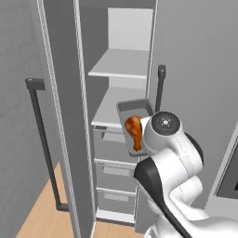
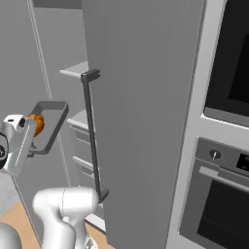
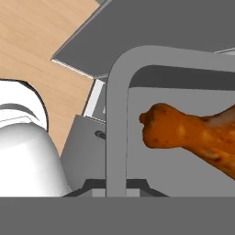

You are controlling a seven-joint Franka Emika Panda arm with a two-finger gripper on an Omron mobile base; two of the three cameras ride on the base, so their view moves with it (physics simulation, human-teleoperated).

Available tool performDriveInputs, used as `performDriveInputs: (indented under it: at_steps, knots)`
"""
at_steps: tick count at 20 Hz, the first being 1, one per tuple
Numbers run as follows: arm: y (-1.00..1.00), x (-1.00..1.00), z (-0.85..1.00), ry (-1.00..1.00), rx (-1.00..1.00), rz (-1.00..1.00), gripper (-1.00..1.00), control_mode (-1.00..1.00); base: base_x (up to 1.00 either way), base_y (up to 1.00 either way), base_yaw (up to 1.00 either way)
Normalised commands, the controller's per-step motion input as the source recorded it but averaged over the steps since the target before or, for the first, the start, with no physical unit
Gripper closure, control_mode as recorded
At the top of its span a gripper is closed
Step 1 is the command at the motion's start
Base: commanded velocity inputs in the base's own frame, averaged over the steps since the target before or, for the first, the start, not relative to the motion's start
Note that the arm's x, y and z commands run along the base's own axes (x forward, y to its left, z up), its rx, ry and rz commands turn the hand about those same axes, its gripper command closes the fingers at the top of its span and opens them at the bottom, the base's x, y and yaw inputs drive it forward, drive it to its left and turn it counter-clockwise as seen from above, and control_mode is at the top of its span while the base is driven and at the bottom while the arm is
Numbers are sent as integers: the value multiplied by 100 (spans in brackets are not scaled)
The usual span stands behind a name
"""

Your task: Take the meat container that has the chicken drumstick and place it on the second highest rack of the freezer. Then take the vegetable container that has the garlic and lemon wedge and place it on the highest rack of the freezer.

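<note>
The freezer stands open. The grey meat container hangs in front of it, with the orange-brown chicken drumstick lying inside. My gripper is shut on the tray's near rim, and my wrist hides it in the left base view. The tray's far end reaches over the front right of the second highest rack. Above it is the highest rack, which is bare. The drumstick fills the right of the hand view. The vegetable container is out of view.
Grey drawers stack below the second rack. The open freezer door with its long dark bar handle stands at the left. Another dark handle runs down the grey panel on the right, beside an oven. The wooden floor lies below.
</note>
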Motion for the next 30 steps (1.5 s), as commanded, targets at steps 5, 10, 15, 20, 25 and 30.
performDriveInputs:
  at_steps: [5, 10, 15, 20, 25, 30]
  knots:
    - [0, 0, 0, 0, 0, 0, 100, 100, 31, 25, -8]
    - [6, 14, -7, 0, 0, -3, 100, -100, 11, 7, -4]
    - [20, 93, -33, 1, 0, -14, 100, -100, 0, 0, 0]
    - [0, 97, -38, 3, 5, -9, 100, -100, 0, 0, 0]
    - [0, 93, -43, 3, 2, -12, 100, -100, 0, 0, 0]
    - [0, 77, -10, 0, 0, -6, 100, -100, 0, 0, 0]
